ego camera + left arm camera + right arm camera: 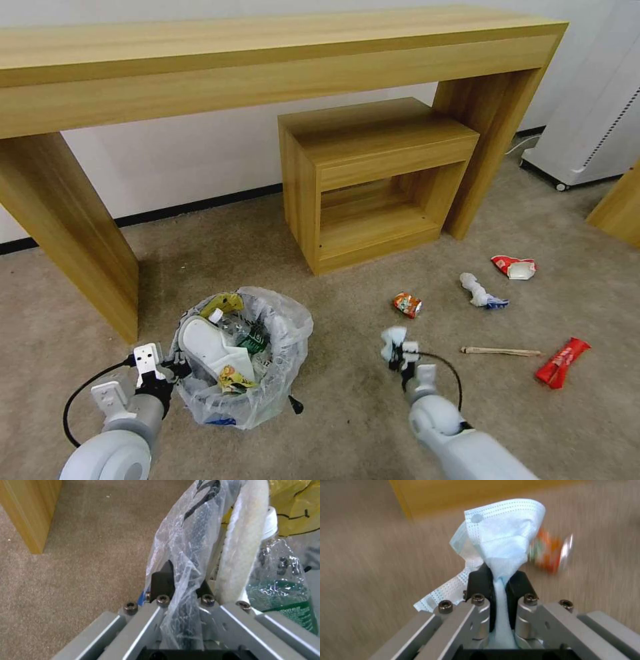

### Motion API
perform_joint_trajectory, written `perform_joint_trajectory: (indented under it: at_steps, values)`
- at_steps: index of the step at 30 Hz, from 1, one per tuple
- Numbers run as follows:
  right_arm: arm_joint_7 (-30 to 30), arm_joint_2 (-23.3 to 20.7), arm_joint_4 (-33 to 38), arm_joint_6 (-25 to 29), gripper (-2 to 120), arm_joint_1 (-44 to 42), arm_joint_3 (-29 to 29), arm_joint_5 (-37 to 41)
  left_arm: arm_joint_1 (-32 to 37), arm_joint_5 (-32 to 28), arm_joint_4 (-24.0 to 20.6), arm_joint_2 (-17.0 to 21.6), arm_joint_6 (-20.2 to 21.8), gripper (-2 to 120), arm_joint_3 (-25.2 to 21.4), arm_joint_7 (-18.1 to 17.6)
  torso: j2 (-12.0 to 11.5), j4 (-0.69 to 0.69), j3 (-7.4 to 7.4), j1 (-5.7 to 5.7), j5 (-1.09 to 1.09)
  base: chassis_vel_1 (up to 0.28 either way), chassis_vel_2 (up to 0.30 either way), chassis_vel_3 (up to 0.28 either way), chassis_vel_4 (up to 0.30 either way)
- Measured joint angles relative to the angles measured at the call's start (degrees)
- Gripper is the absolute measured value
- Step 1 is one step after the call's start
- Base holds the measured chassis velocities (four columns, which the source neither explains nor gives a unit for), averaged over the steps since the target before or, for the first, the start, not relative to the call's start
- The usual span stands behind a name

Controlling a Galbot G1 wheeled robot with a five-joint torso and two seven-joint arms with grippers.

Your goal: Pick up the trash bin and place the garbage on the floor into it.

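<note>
In the head view, the trash bin [243,363] sits on the carpet below the long wooden table [267,60], its clear bag puffing over the rim. Inside lie a white slipper [207,340], a green-label bottle [250,340] and yellow wrappers. The left gripper [175,371] clamps the bin's near-left rim. To the right, with open carpet between, the right gripper [395,348] holds a blue mask [393,335] above the floor. Beyond it lie a crushed can [407,304], crumpled paper [477,291], a wooden stick [500,351] and two red wrappers [562,362], all apart from each other. A small wooden shelf unit [373,180] stands against the table's right leg.

In the left wrist view, the left gripper [182,585] has its black fingers [161,581] closed on the bag-covered rim; the slipper [245,545] and the bottle [283,590] press just inside. Bare carpet runs to a table leg [31,512].

In the right wrist view, the right gripper [500,580] pinches the mask [500,535] tight between its fingers [480,581]; the can [550,553] lies blurred behind it.
</note>
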Motion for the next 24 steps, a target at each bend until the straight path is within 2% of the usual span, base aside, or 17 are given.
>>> perform_joint_trajectory:
  at_steps: [5, 6, 10, 16, 24]
  values:
    - [-4.3, -4.3, 9.3, 3.5, 7, -1.3, 2.3, 3.6, 0.0, 0.2, 0.1, -0.2, 0.0, 0, 0.2, 0.0, 0.0, 0.00, 0.00, 0.00, 0.00, 0.000, 0.000, 0.000, 0.000]
    - [-4.3, -4.3, 9.3, 3.5, 7, -1.3, 2.3, 3.6, 0.0, 0.2, 0.1, -0.2, 0.0, 0, 0.2, 0.0, 0.0, 0.00, 0.00, 0.00, 0.00, 0.000, 0.000, 0.000, 0.000]
    - [-9.2, -7.1, 18.8, 6.8, 6, -1.8, 3.1, 5.9, 0.4, 0.4, -0.6, -0.3, 0.0, 0, 0.3, 0.0, 0.0, 0.01, -0.01, 0.00, 0.00, 0.000, 0.000, 0.000, 0.000]
    - [-14.5, -8.8, 24.3, 10.9, 3, -0.2, 2.1, 8.6, 1.0, 0.5, -1.4, -0.4, 0.1, 0, 0.2, -0.1, 0.0, 0.01, -0.01, 0.00, 0.00, 0.000, 0.000, 0.000, 0.000]
    - [-18.7, -11.0, 27.7, 14.9, 0, 5.7, -4.5, 14.8, 1.2, 0.5, -2.2, -0.6, 0.4, 0, 0.2, -0.3, 0.0, 0.01, 0.00, 0.00, 0.00, 0.000, 0.000, 0.000, 0.000]
